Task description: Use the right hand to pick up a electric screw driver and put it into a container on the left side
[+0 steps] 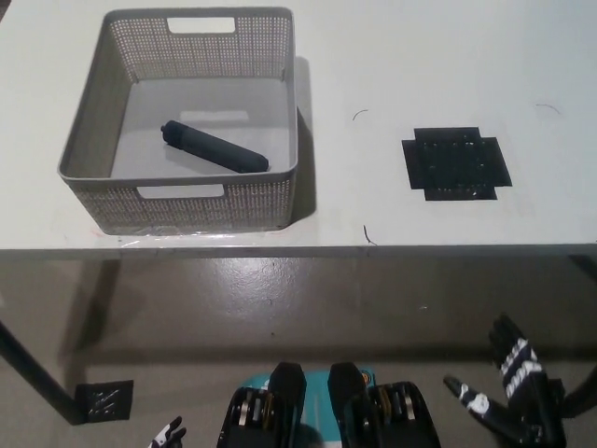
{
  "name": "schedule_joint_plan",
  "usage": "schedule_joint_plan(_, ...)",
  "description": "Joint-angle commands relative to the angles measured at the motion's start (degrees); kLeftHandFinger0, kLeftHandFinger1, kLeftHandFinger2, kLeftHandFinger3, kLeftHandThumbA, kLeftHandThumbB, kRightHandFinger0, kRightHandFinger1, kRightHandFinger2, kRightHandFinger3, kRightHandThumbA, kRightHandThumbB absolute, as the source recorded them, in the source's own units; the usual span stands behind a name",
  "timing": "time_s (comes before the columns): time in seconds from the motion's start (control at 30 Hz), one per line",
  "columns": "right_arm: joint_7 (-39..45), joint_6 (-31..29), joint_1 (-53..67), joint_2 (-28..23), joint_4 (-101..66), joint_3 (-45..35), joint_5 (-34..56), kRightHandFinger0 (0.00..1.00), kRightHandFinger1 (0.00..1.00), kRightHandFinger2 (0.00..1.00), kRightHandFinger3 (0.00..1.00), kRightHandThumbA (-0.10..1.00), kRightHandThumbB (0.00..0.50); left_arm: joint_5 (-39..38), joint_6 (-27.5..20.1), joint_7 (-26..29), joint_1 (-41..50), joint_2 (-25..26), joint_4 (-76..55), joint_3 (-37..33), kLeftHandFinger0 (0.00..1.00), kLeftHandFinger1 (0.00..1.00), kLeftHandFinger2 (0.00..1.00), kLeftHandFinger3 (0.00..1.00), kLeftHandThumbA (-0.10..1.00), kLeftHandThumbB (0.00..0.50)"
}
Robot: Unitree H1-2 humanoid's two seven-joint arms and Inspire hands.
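The black right hand (508, 397) sits low at the near right corner of the view, below the table edge and over the floor. Its fingers (509, 347) are spread apart and it holds nothing. It is well apart from everything on the table.

At the near left edge of the view only the tips of the white left hand (166, 434) show, also down by the floor. So little of it is visible that I cannot tell whether it is open or closed.

Farther out, the white table (373, 56) fills the upper part of the view. On its right side lies a flat black cross-shaped patch (456, 162), with a few thin dark scratch-like marks (368, 234) scattered on the surface around it.

On the left side of the table stands the grey container (84, 159), a perforated basket with cut-out handles in its near and far walls. Its near wall is just beside the table's near edge. The electric screw driver (214, 147), a dark cylinder-shaped tool, lies flat on the container's floor, angled so that its left end points toward the far left and its right end toward the near right wall. It lies roughly in the middle of the container.
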Motion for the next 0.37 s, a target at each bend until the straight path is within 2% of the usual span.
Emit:
schedule_joint_plan(0.0, 5.1, -5.6, -1.2, 0.7, 5.5, -1.8, 4.1, 1.00, 1.00, 1.00, 1.00, 0.97, 0.290, -0.3, -2.2, 1.0, -0.6, 0.8, -0.3, 0.5, 1.00, 1.00, 1.00, 1.00, 1.00, 0.115)
schedule_joint_plan(0.17, 5.1, -6.9, -2.8, 1.0, 9.8, -3.0, 3.4, 1.00, 1.00, 1.00, 1.00, 1.00, 0.284, 0.1, -2.0, 1.6, -1.9, 0.6, 0.0, 0.6, 1.00, 1.00, 1.00, 1.00, 1.00, 0.137)
schedule_joint_plan(0.27, 7.2, -6.8, -3.0, 1.2, 10.5, -3.6, 5.4, 1.00, 1.00, 1.00, 1.00, 1.00, 0.257, -0.4, -2.5, 1.7, -2.7, 0.4, 0.6, 0.7, 1.00, 1.00, 1.00, 1.00, 1.00, 0.139)
schedule_joint_plan(0.33, 7.8, -7.0, -2.7, 1.3, 10.8, -3.8, 5.8, 1.00, 1.00, 1.00, 1.00, 1.00, 0.257, -0.4, -2.8, 2.1, -2.7, 0.2, 0.8, 0.8, 1.00, 1.00, 1.00, 1.00, 1.00, 0.131)
